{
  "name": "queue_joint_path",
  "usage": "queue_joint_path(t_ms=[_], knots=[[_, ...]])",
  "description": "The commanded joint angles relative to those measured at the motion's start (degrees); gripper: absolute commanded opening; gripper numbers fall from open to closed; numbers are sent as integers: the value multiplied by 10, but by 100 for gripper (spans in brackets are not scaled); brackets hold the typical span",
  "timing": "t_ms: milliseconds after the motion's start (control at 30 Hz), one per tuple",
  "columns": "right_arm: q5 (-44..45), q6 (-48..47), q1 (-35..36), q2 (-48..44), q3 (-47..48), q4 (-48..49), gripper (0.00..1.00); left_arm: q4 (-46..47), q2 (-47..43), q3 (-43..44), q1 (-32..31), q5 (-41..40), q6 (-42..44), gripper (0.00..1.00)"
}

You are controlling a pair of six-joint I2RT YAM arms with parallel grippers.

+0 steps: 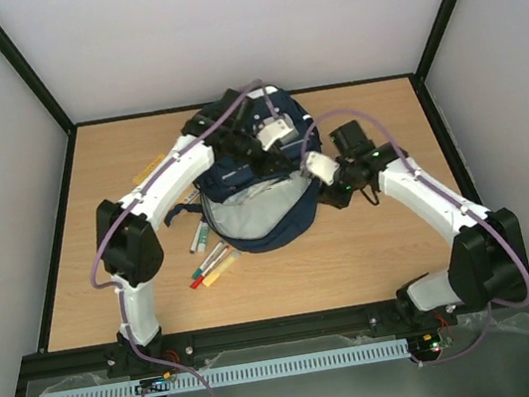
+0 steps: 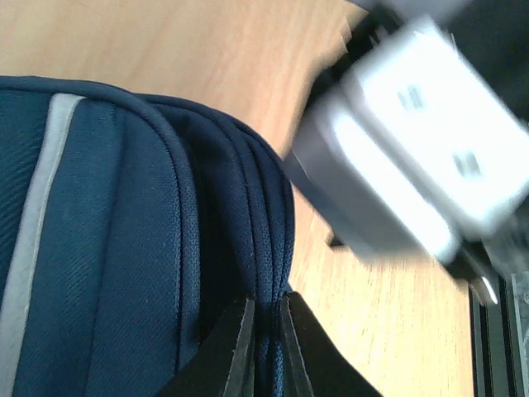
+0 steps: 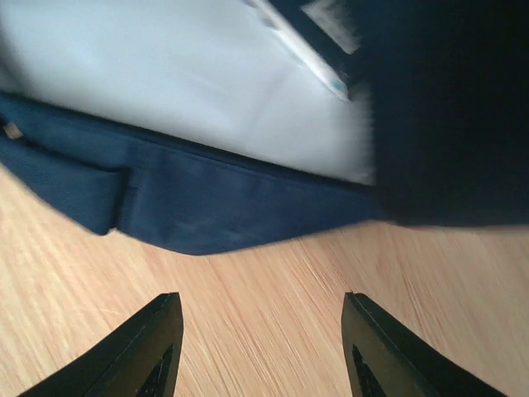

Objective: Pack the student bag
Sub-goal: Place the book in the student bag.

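1. The left fingers [image 2: 266, 304] are pinched narrow on a seam of the student bag [image 1: 256, 210].
2. The right fingers [image 3: 260, 298] are spread wide and empty above the bench [image 3: 248, 265]; the bag's edge lies just ahead.
3. Its pale lining [image 3: 165, 74], blurred, probably lies beyond.

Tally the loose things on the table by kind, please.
Bag: 1
Pens: about 4, bunched together, so the count is unsure
Yellowish flat stick: 1
Total: about 6

Left fingers [image 2: 223, 364] pinched, right fingers [image 3: 145, 347] apart.
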Motion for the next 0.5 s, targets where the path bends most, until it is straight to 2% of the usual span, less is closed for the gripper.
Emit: queue_joint_path(t_ms=[0,100,233,267,367,400,467], knots=[[-61,59,-122,-13,-17,-28,52,16,32,33,-60,47,11,3],[-82,99,-236,0,-22,13,50,20,47,33,-91,64,1,2],[-132,137,-326,54,19,-3,49,20,48,31,-108,39,-4,5],[-137,140,-336,69,37,-9,50,13,45,31,-105,29,2,12],[-166,137,-340,81,70,-22,54,-4,17,26,-93,-13,27,43],[-180,139,-339,83,79,-23,55,-4,4,21,-86,-24,28,50],[-191,153,-332,90,99,-21,57,-1,-25,9,-68,-37,24,58]])
